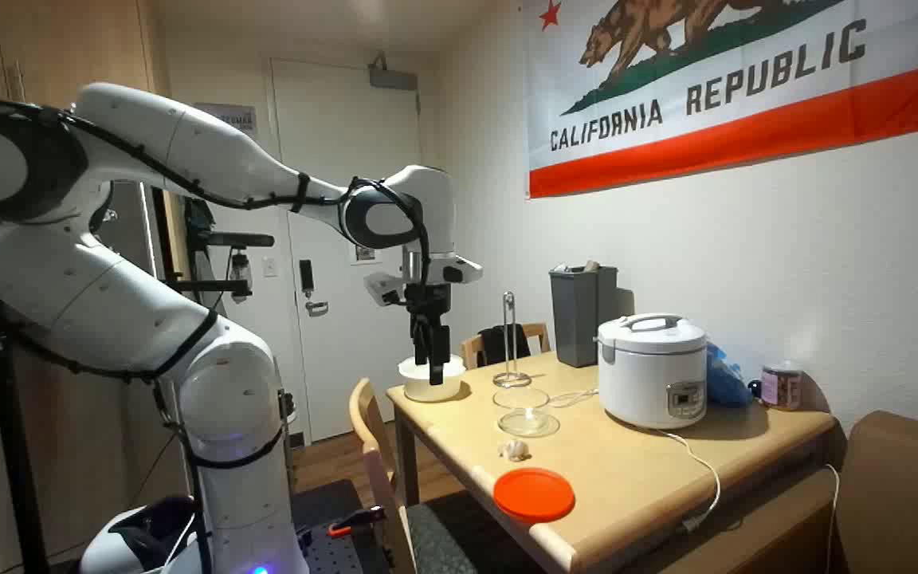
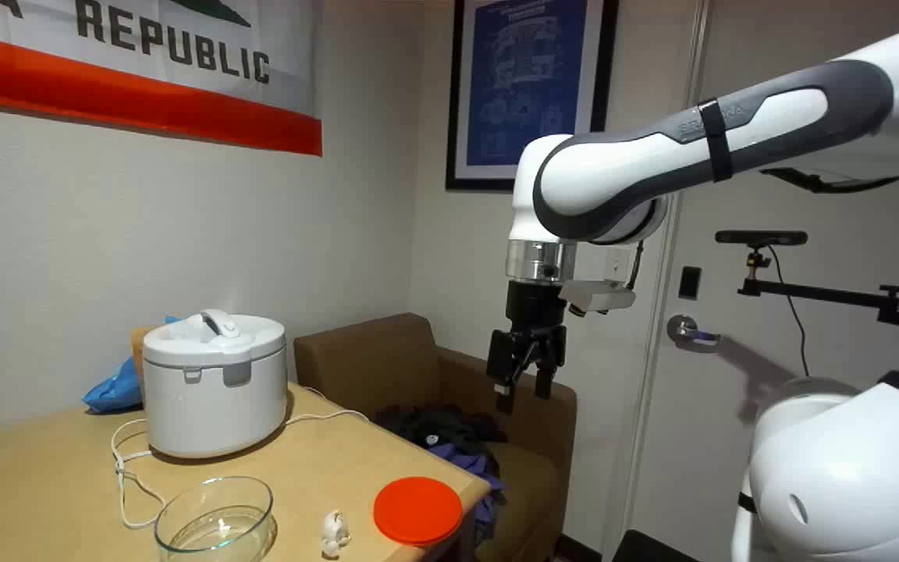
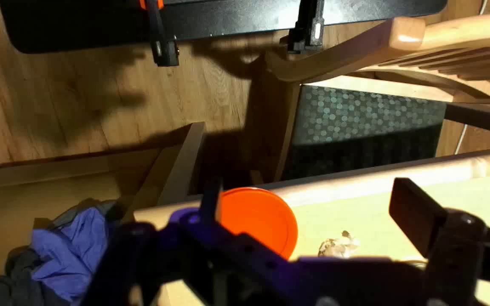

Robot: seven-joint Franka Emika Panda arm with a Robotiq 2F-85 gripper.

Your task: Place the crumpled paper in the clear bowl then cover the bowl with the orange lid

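The crumpled paper [image 1: 515, 451] lies on the table between the clear bowl [image 1: 527, 424] and the orange lid [image 1: 535, 495]. In an exterior view the clear bowl [image 2: 215, 527] stands uncovered, with the paper [image 2: 335, 535] and the flat lid [image 2: 418, 511] beside it. My gripper [image 1: 432, 368] hangs pointing down, well above table height, apart from all three; it also shows in an exterior view [image 2: 525, 393]. In the wrist view my gripper [image 3: 309, 202] is open and empty. The lid [image 3: 266, 219] and paper [image 3: 337, 247] are partly hidden behind it; the bowl is mostly hidden.
A white rice cooker [image 1: 653, 379] with a cord stands near the clear bowl. An opaque white bowl [image 1: 419, 388], a metal stand [image 1: 510, 351] and a grey bin [image 1: 578, 319] are farther back. Wooden chairs [image 1: 370, 414] line the table's edge [image 1: 467, 470].
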